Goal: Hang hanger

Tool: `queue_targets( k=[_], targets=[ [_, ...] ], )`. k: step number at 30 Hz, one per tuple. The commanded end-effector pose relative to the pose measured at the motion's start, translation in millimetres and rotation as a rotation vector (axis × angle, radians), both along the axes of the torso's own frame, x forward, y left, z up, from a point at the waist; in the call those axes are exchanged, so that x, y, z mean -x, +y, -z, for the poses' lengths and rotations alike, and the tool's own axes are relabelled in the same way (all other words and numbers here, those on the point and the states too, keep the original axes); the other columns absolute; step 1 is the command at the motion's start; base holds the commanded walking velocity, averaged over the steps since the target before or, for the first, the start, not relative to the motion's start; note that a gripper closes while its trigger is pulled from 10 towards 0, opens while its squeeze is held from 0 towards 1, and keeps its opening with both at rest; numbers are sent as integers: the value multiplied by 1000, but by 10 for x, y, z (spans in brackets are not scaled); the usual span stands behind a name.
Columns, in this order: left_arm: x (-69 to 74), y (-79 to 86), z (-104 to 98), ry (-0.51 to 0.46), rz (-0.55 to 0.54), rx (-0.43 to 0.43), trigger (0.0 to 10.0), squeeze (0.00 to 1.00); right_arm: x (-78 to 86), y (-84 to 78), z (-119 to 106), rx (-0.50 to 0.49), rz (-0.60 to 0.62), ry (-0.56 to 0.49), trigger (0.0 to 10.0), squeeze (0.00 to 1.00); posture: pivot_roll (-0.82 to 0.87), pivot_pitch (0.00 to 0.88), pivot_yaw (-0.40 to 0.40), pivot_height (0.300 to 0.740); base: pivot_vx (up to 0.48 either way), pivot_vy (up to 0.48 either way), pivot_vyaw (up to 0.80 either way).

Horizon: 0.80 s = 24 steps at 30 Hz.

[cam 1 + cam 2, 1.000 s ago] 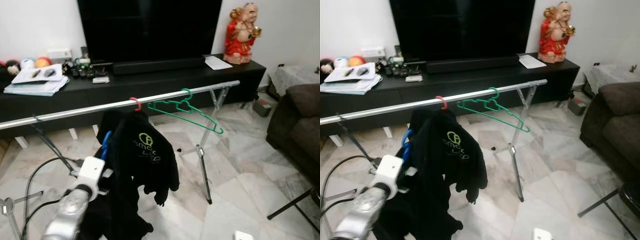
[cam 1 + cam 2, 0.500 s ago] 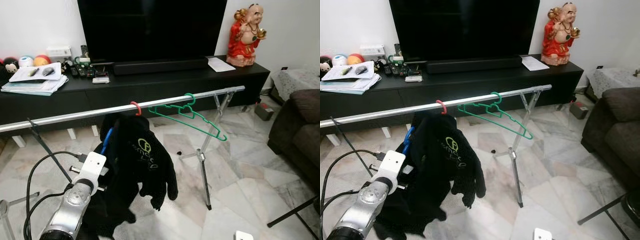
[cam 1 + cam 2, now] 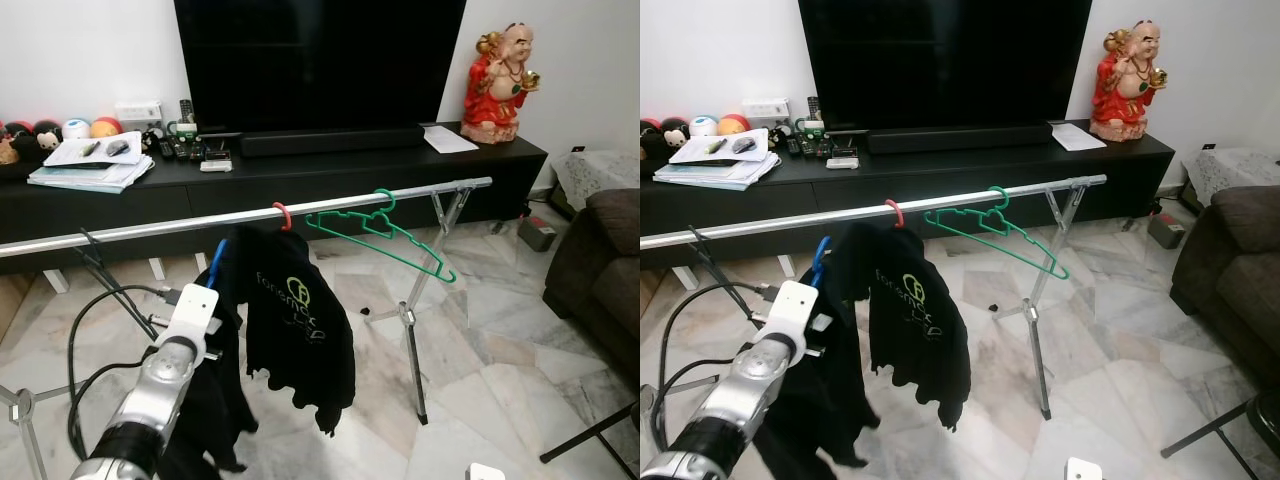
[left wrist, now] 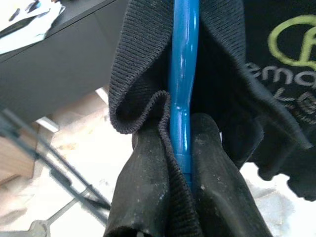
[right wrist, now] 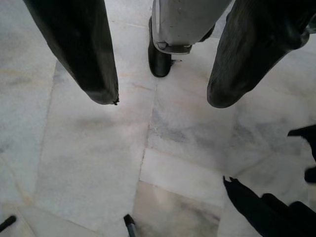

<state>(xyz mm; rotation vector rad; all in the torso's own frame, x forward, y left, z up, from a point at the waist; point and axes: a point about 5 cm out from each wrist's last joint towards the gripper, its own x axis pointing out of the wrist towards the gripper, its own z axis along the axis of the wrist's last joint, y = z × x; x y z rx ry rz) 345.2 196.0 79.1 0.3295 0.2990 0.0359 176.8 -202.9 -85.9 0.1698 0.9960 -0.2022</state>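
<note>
A blue hanger (image 4: 182,89) runs up between my left gripper's (image 4: 181,165) two black fingers (image 4: 148,197), which are shut on it. Black cloth is bunched around it. In the eye views my left arm (image 3: 170,365) reaches up from the lower left and holds the blue hanger (image 3: 216,262) just below the silver rail (image 3: 150,228). A black shirt with a green logo (image 3: 295,320) hangs under a red hook (image 3: 284,215) on the rail. A green hanger (image 3: 385,228) hangs empty further right. My right gripper (image 5: 163,74) points down at the floor, open.
A low black TV console (image 3: 330,165) with a large TV (image 3: 320,60) stands behind the rack. A red figurine (image 3: 503,72) and papers (image 3: 90,165) sit on it. A dark sofa (image 3: 600,260) is at the right. The rack's leg (image 3: 412,340) stands on marble floor.
The view has shifted a little. My left arm has lifted the blue hanger closer to the rail, and the black shirt has swung and hangs lower and straighter.
</note>
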Motion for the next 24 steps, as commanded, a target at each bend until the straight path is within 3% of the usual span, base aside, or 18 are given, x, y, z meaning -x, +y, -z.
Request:
queue_targets(
  k=[1, 5, 7, 12, 17, 24],
  targets=[
    [-100, -64, -122, -62, 17, 58, 10000, 0, 10, 9, 6, 0, 8, 4, 10000, 0, -33, 0, -2, 740, 0, 0, 0],
    [-112, -128, -134, -101, 83, 107, 10000, 0, 16, 17, 10, -1, 16, 2, 10000, 0, -44, 0, 7, 740, 0, 0, 0],
    [-25, -95, -72, -121, 125, 135, 10000, 0, 22, 23, 13, -2, 19, 0, 10000, 0, -49, 0, 14, 740, 0, 0, 0],
    [205, 134, 123, -108, 93, 114, 10000, 0, 34, 15, 18, 1, 16, 6, 10000, 0, -31, 0, 8, 740, 0, 0, 0],
    [330, 269, 154, -147, 53, 112, 10000, 0, 39, 6, 19, 2, 6, 11, 10000, 0, -15, 0, 0, 740, 0, 0, 0],
    [376, 232, 121, -184, 60, 151, 10000, 0, 38, -2, 16, 5, -7, 10, 10000, 0, -16, 0, -3, 740, 0, 0, 0]
  ],
)
